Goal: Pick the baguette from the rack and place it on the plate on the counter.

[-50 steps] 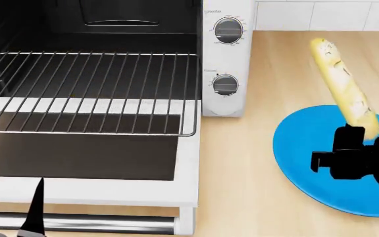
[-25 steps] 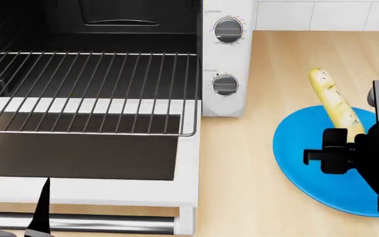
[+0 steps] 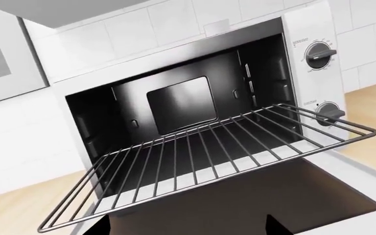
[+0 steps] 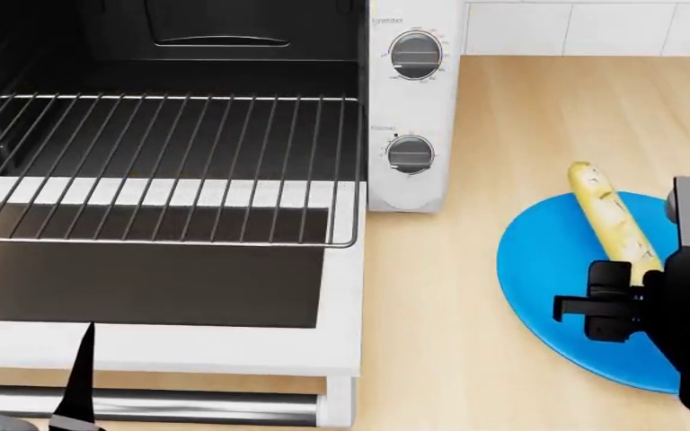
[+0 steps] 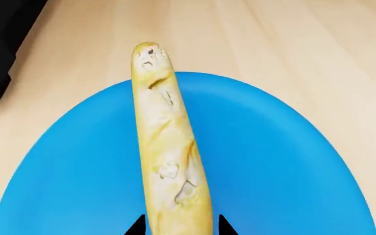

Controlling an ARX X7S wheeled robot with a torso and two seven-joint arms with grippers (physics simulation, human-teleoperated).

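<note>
The pale-yellow baguette (image 4: 609, 220) (image 5: 168, 147) lies lengthwise over the bright blue plate (image 4: 537, 269) (image 5: 273, 161) on the beige counter (image 4: 453, 314), its far end reaching past the plate's rim. My right gripper (image 4: 632, 287) (image 5: 179, 227) is shut on the near end of the baguette, a dark fingertip on each side. Whether the loaf touches the plate I cannot tell. The wire rack (image 4: 165, 171) (image 3: 207, 156) sticks out of the toaster oven with nothing on it. My left gripper (image 3: 188, 230) is open below the rack's front; only one finger (image 4: 78, 386) shows in the head view.
The white toaster oven (image 4: 417, 108) with two knobs stands left of the plate. Its dark glass door (image 4: 141, 287) is folded down flat over the counter's front. White wall tiles (image 4: 585, 27) run along the back.
My right gripper has lowered the baguette from a raised, steeply tilted pose down over the plate. The left arm barely moved.
</note>
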